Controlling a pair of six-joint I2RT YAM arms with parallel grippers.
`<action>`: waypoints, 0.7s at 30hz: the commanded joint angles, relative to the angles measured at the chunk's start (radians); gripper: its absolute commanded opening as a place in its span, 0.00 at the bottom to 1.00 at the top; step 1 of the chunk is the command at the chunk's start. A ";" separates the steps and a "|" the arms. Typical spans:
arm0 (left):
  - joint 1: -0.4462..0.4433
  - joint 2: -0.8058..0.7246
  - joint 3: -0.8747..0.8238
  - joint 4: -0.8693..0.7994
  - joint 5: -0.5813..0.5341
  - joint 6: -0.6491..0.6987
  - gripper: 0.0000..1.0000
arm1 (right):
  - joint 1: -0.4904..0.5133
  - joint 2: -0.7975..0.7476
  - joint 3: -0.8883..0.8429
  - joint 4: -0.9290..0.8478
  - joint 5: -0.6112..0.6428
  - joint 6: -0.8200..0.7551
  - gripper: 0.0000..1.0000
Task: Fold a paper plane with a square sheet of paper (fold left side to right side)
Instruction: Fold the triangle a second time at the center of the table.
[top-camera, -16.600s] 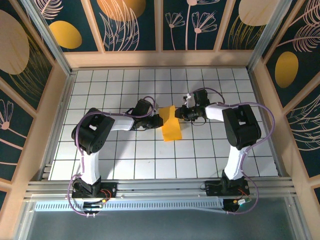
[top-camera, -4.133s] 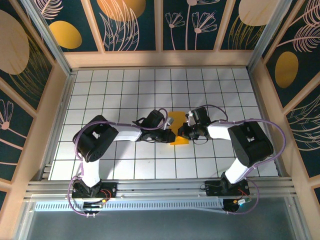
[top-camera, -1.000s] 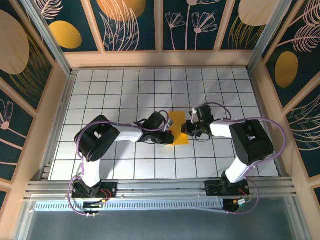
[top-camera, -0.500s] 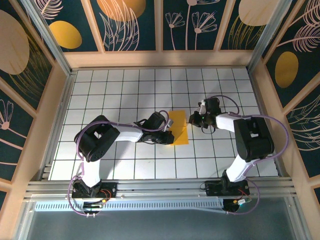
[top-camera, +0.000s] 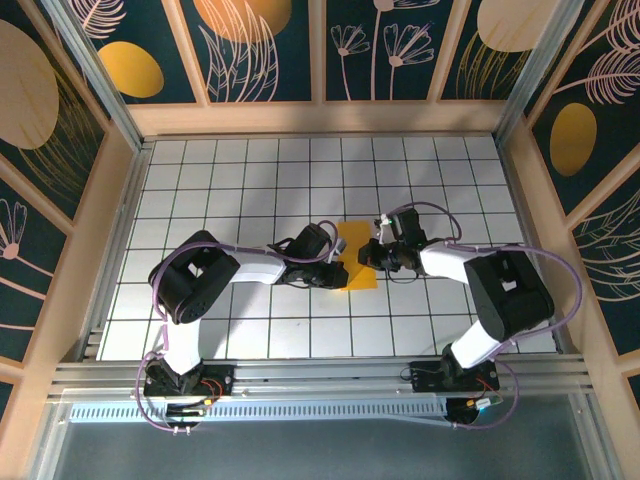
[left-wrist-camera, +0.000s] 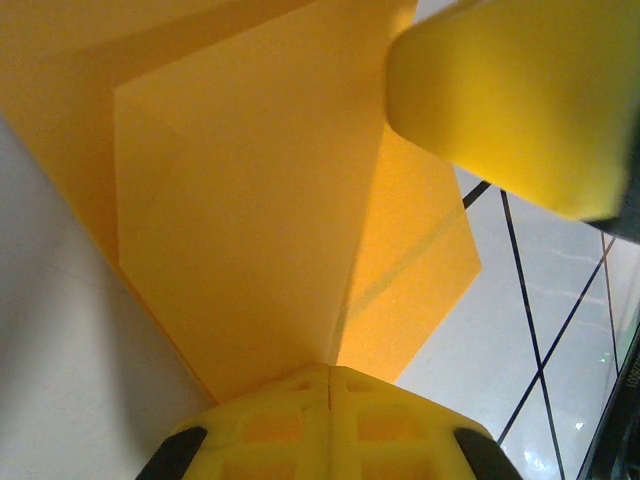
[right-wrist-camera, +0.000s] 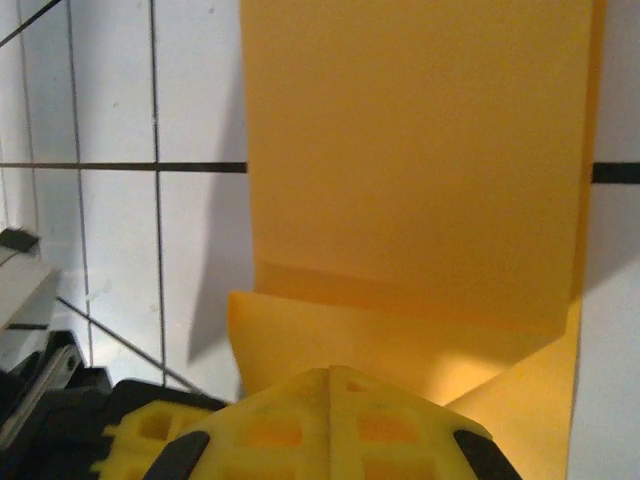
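I work in a lab test cell: my desk (top-camera: 200, 180) is a white surface ruled in a black grid, boxed in by wooden-framed wall panels (top-camera: 260, 50) painted with dark florals, and an aluminium rail (top-camera: 320, 375) runs along its near edge

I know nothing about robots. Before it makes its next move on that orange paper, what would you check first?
1. Orange paper lies on the tiled table, between the two arms: ok.
2. Left hand shut, tip right at the paper: ok.
3. Right hand shut, tip right at the paper: ok.
4. Either hand truly pinching the paper rather than just pressing on it: cannot tell.
5. Folded layers lying flat: not ok. Seen from the right wrist, part of the paper casts a shadow on the table, so it looks lifted.
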 joint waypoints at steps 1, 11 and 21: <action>0.000 0.013 0.003 -0.040 -0.043 -0.010 0.02 | 0.001 0.058 0.028 0.013 0.009 0.013 0.00; 0.009 -0.001 0.085 -0.001 0.017 -0.054 0.02 | -0.003 0.122 0.029 -0.075 0.058 -0.014 0.00; 0.009 0.073 0.159 -0.044 0.026 -0.022 0.02 | -0.004 0.135 0.015 -0.063 0.043 -0.009 0.00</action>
